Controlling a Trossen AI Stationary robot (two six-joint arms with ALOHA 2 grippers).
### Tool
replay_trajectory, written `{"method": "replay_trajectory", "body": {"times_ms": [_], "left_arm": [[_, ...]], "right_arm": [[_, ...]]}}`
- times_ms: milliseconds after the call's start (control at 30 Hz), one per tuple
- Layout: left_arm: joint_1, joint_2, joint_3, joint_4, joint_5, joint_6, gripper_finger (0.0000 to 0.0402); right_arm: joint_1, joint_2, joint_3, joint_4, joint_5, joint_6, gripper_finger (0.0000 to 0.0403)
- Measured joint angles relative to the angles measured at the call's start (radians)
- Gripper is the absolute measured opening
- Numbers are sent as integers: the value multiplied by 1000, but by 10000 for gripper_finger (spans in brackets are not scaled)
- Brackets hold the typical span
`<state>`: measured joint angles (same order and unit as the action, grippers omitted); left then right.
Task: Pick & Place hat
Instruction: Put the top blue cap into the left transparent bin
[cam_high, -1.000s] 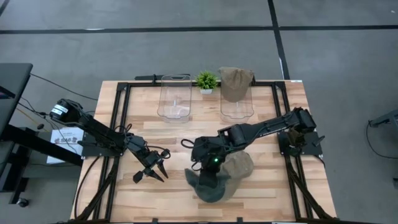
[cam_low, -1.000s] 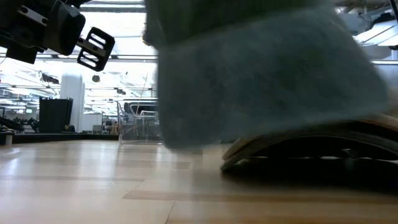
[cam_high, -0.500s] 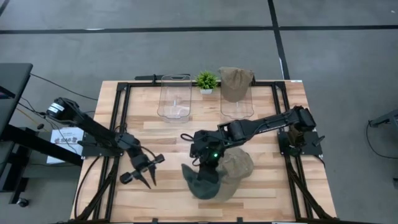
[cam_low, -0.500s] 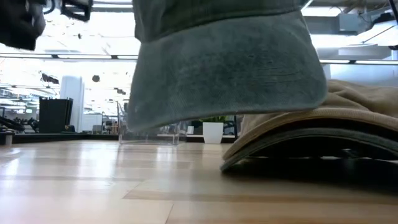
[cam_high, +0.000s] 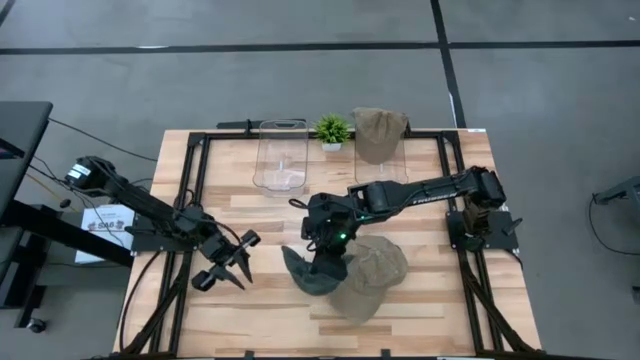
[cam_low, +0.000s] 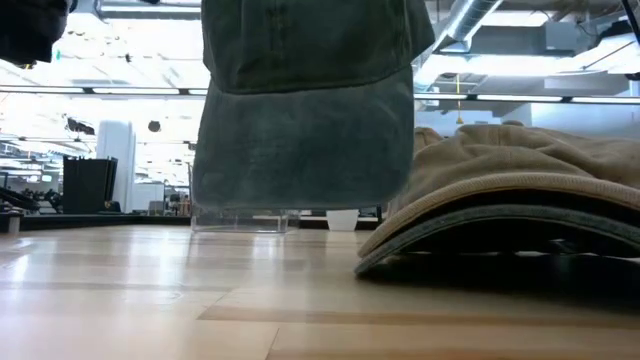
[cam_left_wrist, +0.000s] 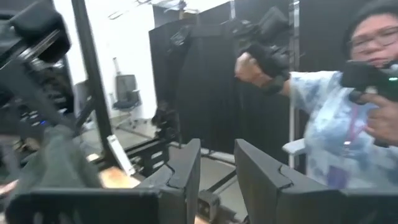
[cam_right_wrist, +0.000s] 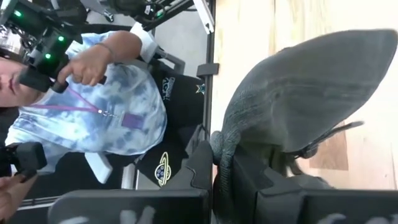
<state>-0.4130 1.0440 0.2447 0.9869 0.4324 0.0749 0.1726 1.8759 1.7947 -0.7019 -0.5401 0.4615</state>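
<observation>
A grey-green hat (cam_high: 306, 272) hangs under my right gripper (cam_high: 328, 243), which is shut on it over the table's middle. In the low view the hat (cam_low: 305, 110) hangs in front of the camera. A tan hat (cam_high: 372, 276) lies on the table just right of it, brim down on the wood (cam_low: 480, 215). Left of both, my left gripper (cam_high: 232, 265) hovers open with nothing between its fingers (cam_left_wrist: 214, 171). Another tan hat (cam_high: 379, 128) sits on top of the right clear container. My right gripper pinches a bunched edge of the hat's crown (cam_right_wrist: 222, 144) between its two fingers. The fingers slant down from the table's right side. The hat hangs slack below them with the brim (cam_right_wrist: 348, 56) away from the fingers, clear of the table in the low view.
Two clear containers (cam_high: 281, 155) (cam_high: 380, 168) stand at the far edge with a small potted plant (cam_high: 332, 128) between them. A black frame (cam_high: 196, 170) runs along the table's sides. A person (cam_left_wrist: 348, 118) holding hand controllers shows in the wrist views.
My right gripper has moved toward the table's left and far edges and rolled, still shut on the grey-green hat. The hat has come off the tan hat and swung left, hanging narrower in the low view. My left gripper has risen and drawn back toward the table's left edge.
</observation>
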Motion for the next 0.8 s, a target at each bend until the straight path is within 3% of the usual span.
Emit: {"method": "replay_trajectory", "body": {"times_ms": [300,533,800], "left_arm": [[8,125,104,-18,-47,57,97],[63,216,233,-210,-49,78,97],[88,144,376,-587,-277,192,112]], "right_arm": [[0,0,0,8,26,-26,15],[6,0,0,7,31,-29,15],[30,0,0,-10,44,-44,15]]}}
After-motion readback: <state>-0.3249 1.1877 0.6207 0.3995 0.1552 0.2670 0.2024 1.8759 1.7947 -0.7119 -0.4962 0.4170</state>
